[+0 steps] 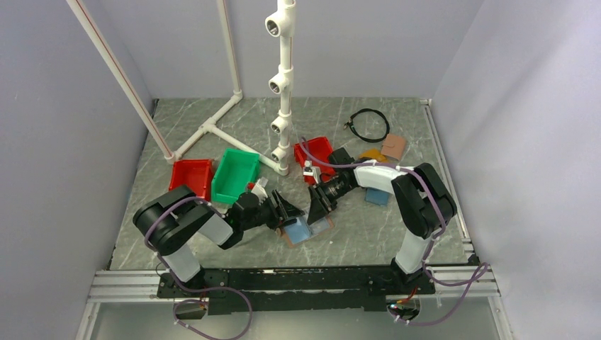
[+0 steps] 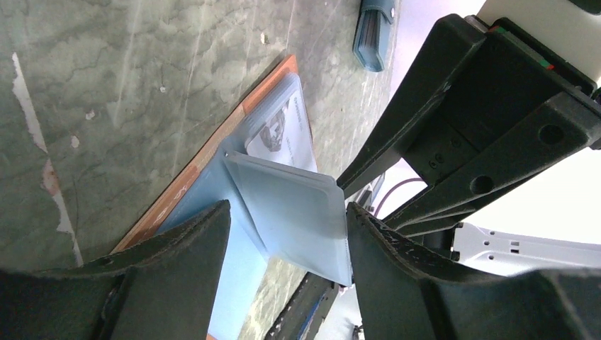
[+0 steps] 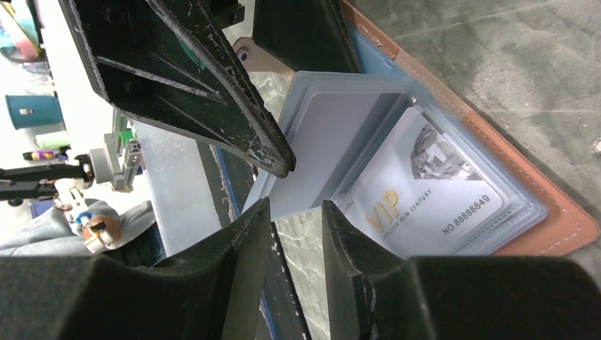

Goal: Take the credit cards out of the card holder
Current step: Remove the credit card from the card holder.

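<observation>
1. Both arms reach low and inward over the middle of the worktop (image 1: 375,237), and their tools meet nose to nose above the card holder (image 1: 305,232)
2. The left tool (image 2: 288,212) tilts down at the holder with its jaws parted. A clear plastic sleeve (image 2: 298,227) stands up between the fingers, one edge against a finger, and it is not pinched
3. The right tool (image 3: 296,212) comes in from the opposite side. Its jaws are a narrow gap apart and clamp nothing, with the fingertips just beside the sleeve's edge
4. The card holder lies opened flat on the worktop in front of the arm bases, light blue lining up and pinkish-tan border showing
5. A grey-white card (image 3: 425,191), printed VIP with a diamond, sits in a clear pocket inside the holder. Whether the raised sleeve holds a card cannot be told
6. Behind the left arm a green bin (image 1: 236,175) stands just beside a red bin (image 1: 191,177); their contents cannot be made out
</observation>
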Controlling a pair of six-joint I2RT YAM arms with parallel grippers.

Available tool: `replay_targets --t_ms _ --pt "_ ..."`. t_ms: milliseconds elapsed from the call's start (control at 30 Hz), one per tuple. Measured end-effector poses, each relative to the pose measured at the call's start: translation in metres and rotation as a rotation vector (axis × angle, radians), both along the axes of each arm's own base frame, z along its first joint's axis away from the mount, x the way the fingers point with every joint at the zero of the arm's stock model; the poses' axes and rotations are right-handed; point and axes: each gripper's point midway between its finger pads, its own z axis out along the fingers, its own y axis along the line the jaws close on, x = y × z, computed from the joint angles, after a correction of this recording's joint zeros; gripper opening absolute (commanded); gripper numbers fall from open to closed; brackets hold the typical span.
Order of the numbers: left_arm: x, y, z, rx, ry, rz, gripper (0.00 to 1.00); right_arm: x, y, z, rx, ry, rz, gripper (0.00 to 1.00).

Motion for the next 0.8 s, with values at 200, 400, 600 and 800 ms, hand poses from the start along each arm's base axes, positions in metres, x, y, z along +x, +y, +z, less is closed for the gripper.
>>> replay_targets --t_ms 200,400,600,800 --pt "-0.002 0.002 0.000 0.019 0.001 -0.005 0.65 -0.002 0.002 0.000 0.000 -0.002 0.011 0.37" --pt "-0.002 0.004 -0.001 0.033 -0.001 -0.002 0.65 0.001 0.001 -0.003 -0.023 -0.021 0.004 0.37" --pt "-0.003 0.006 -0.001 0.035 -0.003 -0.002 0.67 0.005 -0.003 -0.010 -0.067 -0.045 -0.010 0.37" --pt "-0.003 0.006 -0.001 0.034 -0.006 -0.002 0.67 0.005 -0.003 -0.010 -0.067 -0.045 -0.009 0.38"
